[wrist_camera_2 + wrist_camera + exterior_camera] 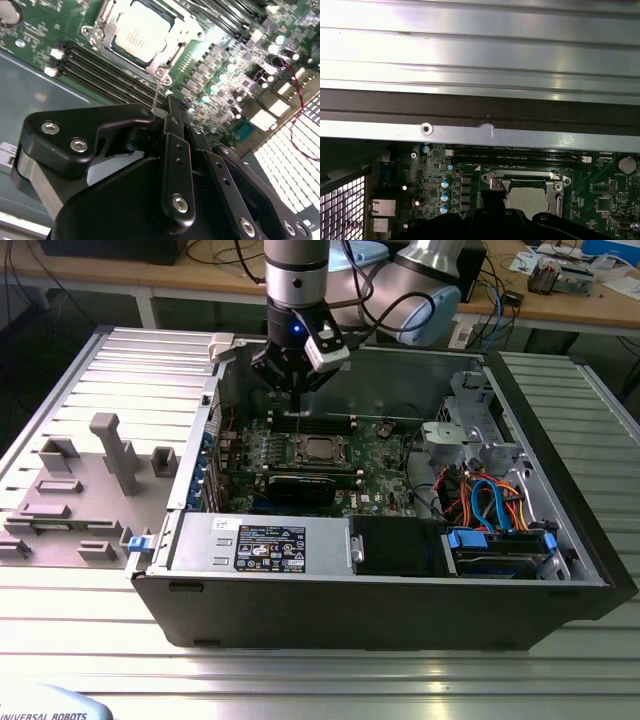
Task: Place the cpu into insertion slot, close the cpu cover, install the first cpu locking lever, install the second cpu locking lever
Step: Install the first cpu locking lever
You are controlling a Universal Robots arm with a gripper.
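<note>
Gripper (300,390) over the open computer case (350,610), upper centre of the exterior view, its jaws drawn together beside the free end of a thin wire locking lever (157,95), which stands up from a socket corner in the second wrist view. The cpu (141,31), upper middle of that frame, lies in the insertion slot (297,453), the cpu cover (184,31) down around it. Gripping the tip likely gives the arm most leverage.

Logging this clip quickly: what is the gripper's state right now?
Gripper: closed, at the thin silver wire locking lever beside the silvery-grey square cpu; whether it pinches the lever cannot be told.
</note>
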